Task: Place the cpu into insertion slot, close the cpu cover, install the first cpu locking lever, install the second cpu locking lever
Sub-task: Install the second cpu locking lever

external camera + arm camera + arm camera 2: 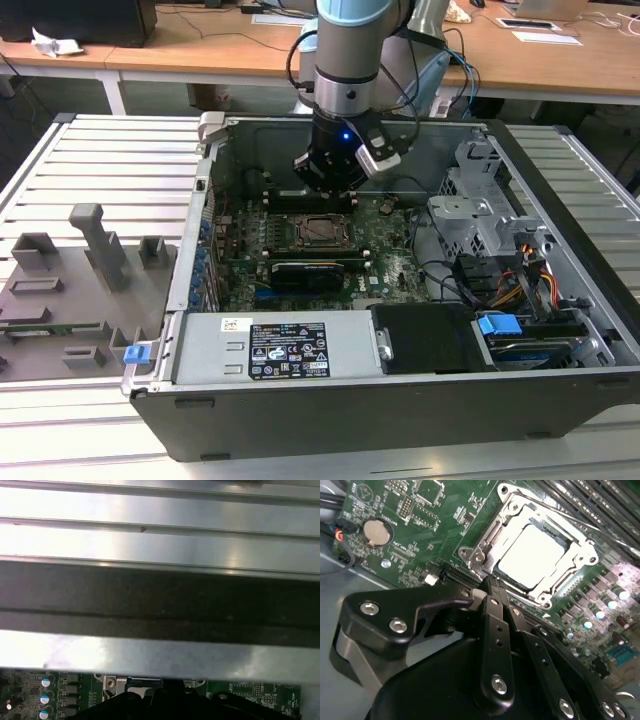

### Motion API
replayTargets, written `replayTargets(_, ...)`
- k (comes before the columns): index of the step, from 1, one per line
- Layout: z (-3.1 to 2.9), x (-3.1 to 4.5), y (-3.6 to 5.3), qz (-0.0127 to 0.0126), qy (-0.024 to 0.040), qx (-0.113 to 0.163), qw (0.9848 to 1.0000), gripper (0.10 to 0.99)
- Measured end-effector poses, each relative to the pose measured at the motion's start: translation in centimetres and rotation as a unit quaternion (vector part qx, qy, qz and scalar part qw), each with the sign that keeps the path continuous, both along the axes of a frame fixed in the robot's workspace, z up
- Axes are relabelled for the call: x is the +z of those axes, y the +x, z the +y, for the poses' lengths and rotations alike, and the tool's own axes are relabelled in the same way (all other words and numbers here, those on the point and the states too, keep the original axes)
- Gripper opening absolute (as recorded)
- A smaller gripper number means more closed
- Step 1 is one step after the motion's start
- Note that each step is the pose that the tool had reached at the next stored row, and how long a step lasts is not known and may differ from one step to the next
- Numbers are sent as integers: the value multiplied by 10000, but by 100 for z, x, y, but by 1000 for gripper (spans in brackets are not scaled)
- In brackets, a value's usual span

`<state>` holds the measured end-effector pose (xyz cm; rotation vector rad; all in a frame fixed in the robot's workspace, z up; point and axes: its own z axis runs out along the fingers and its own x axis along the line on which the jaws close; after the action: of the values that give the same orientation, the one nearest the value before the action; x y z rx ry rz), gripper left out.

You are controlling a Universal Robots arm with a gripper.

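The cpu (532,554), a pale square chip, lies flat in the insertion slot (507,500) on the green motherboard. The cpu cover (581,556), a silver frame, lies down around it with the chip showing through its window. My gripper (490,584) hangs just above the board beside one corner of the socket, its black fingers (495,625) pressed together with nothing between them. In the exterior view the gripper (325,188) hovers inside the open computer case, just behind the socket (322,232).
A long black card with a grille (312,270) sits in front of the socket. Memory slots (600,505) run along its far side, and a coin battery (375,531) lies nearby. The power supply (275,350), drive cage (480,210) and case walls (160,590) enclose the space.
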<state>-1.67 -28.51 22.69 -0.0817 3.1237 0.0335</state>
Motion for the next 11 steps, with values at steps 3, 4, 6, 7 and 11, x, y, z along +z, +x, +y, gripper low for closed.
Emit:
replayTargets(3, 0, 140, 0, 0, 0, 0, 10000, 106)
replayTargets(4, 0, 202, 0, 0, 0, 0, 10000, 106)
replayTargets(6, 0, 238, 0, 0, -1, 0, 10000, 106)
replayTargets(7, -1, 243, 0, 0, 0, 1, 10000, 106)
replayTargets(11, -48, 243, 0, 0, 1, 0, 10000, 106)
